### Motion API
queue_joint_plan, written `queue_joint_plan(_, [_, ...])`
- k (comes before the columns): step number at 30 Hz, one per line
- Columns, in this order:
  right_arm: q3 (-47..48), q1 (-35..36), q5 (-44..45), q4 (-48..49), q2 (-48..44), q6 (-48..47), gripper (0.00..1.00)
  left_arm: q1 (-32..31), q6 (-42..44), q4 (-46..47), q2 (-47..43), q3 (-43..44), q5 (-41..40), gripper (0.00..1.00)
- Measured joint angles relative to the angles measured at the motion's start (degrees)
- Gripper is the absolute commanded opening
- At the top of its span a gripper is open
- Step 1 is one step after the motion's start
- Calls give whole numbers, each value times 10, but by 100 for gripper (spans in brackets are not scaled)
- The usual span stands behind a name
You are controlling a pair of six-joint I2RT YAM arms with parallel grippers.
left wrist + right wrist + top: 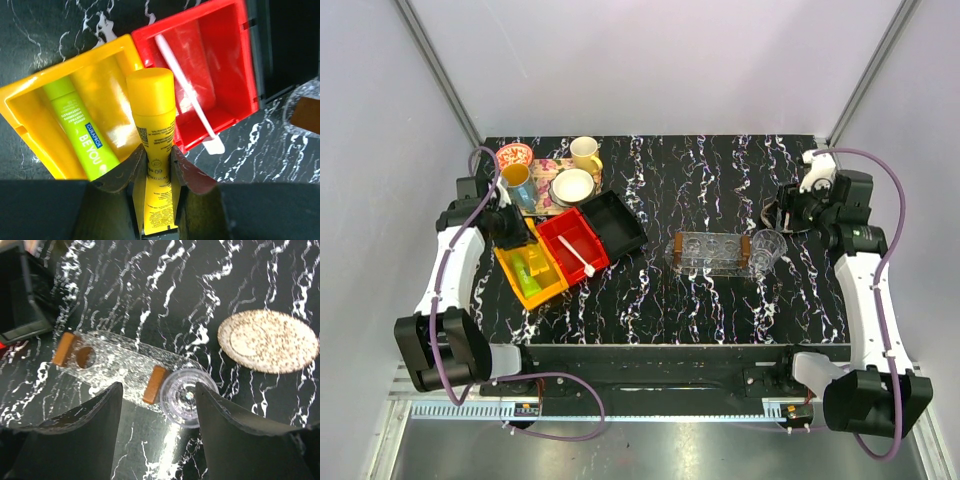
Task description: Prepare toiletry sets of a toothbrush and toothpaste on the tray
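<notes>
My left gripper [158, 155] is shut on the orange-yellow toothpaste tube [152, 107], its cap pointing away over the yellow bin [30, 100]. The lime green toothpaste tube [82, 127] lies in that bin. The white toothbrush [187, 92] lies diagonally in the red bin [240, 60] beside it. In the top view the left gripper [510, 228] hangs over the yellow bin's [516, 285] far end. My right gripper [157, 405] stands open above the clear rack [115, 362] and a clear cup [187, 397], holding nothing. I cannot make out which thing is the tray.
A black bin [617, 225] stands right of the red bin [555, 228]. The flat floral piece [542, 168] with cups and a yellow mug [585, 152] is at the back left. A speckled beige oval disc [268, 341] lies right of the rack.
</notes>
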Motion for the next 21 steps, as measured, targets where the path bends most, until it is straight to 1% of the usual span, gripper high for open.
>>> queue_joint_plan(5, [68,8,-67,-21,26,4,66,0,-35,-4,-6,56,18,0])
queue_joint_plan(8, [105,30,-100,-17,44,25,66,0,-72,9,-10,85,21,0])
queue_joint_plan(10, [120,59,-106,-11,51,39,66,0,-100,19,-14,96,22,0])
queue_joint_plan(14, [157,163,-106,10,81,69,66,-6,-174,47,-22,109,20,0])
queue_joint_plan(16, [164,196,-111,30,94,89,66,-12,-209,65,-22,112,19,0])
queue_joint_plan(21, [192,252,-127,87,144,158,66,-38,-283,120,-22,114,19,0])
